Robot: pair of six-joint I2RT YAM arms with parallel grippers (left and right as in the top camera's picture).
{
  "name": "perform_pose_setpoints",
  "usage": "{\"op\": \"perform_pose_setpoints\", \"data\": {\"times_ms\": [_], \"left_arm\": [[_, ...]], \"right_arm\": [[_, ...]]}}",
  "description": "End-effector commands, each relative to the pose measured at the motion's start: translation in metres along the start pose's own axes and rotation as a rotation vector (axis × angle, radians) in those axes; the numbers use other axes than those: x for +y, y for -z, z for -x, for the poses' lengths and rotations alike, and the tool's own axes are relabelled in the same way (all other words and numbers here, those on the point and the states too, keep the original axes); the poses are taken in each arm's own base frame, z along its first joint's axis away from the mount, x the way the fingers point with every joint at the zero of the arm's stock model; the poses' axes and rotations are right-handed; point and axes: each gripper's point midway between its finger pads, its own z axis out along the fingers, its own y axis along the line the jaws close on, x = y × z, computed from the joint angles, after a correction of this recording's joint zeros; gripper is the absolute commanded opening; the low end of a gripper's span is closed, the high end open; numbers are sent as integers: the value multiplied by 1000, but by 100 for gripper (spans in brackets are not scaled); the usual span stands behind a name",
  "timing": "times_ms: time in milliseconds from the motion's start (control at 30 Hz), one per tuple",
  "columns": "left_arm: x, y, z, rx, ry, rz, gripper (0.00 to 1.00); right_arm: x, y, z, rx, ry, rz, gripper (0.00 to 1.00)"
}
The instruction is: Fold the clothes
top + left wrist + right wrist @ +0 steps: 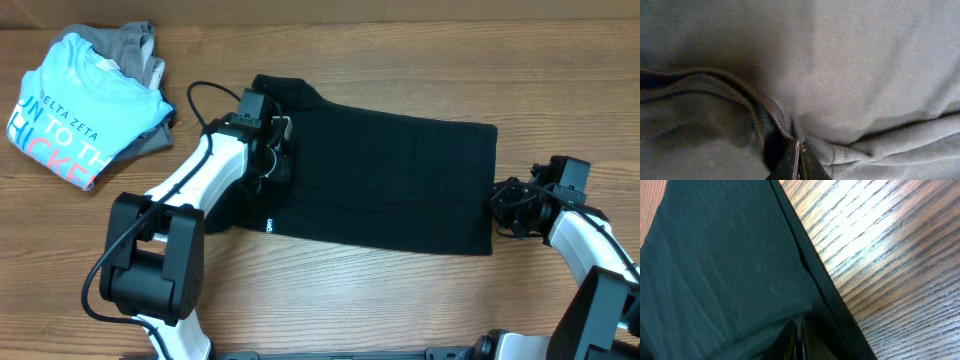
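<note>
I see a black T-shirt (390,180) spread flat and lengthwise across the wooden table (400,40), stretched between my two grippers. The left gripper (283,160) sits on the shirt's collar end, and the right gripper (497,205) sits at the opposite, hem end.

In the left wrist view, the left jaws are pressed tightly together with a ridge of the black cloth caught at their tips. A curved seam runs away from the jaws to one side, and soft creases fan out on the other. Smooth fabric fills everything ahead of the jaws.

In the right wrist view, the right jaws are also clenched, nipping the shirt right at its edge. From these jaws the straight hem runs ahead in a diagonal line. Dark cloth lies on one side of the line and bare wood grain on the other.

A tiny white label (267,224) shows on the shirt's near edge, just beside the left jaws and on the side towards the arm's base.

Well beyond the left jaws, away from the black shirt, a folded light blue T-shirt (80,110) with white and pink lettering lies on a grey garment (135,45) in the table's corner
</note>
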Motion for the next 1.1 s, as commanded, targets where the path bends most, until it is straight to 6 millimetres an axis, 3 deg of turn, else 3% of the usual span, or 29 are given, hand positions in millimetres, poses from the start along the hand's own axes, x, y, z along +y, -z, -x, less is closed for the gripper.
{"op": "perform_pose_setpoints", "data": {"times_ms": [0, 100, 233, 500, 533, 600, 633, 667, 733, 900, 1067], "left_arm": [[11, 5, 14, -47, 55, 33, 4], [15, 9, 26, -90, 112, 14, 4], [6, 13, 38, -126, 115, -81, 4], [17, 13, 38, -131, 162, -36, 4], [18, 13, 38, -129, 171, -33, 4], [20, 16, 34, -116, 162, -28, 13], [23, 19, 31, -103, 153, -18, 21], [26, 23, 28, -91, 141, -9, 30], [32, 35, 25, -78, 131, 0, 38], [43, 87, 29, -107, 112, 6, 53], [27, 145, 56, -213, -14, 9, 97]], "right_arm": [[7, 10, 16, -58, 17, 3, 8], [1, 10, 21, -86, 16, -36, 8], [2, 10, 23, -96, 20, -32, 8], [1, 10, 22, -91, 18, -36, 8], [-1, 10, 19, -78, 13, -43, 25], [-7, 10, 15, -61, -2, -64, 56], [-11, 11, 13, -55, -19, -74, 66], [-15, 12, 13, -51, -38, -82, 70], [-22, 16, 15, -46, -92, -75, 72], [-3, 30, 21, 2, -76, 115, 67], [35, 60, 35, 18, 9, 214, 67]]}}
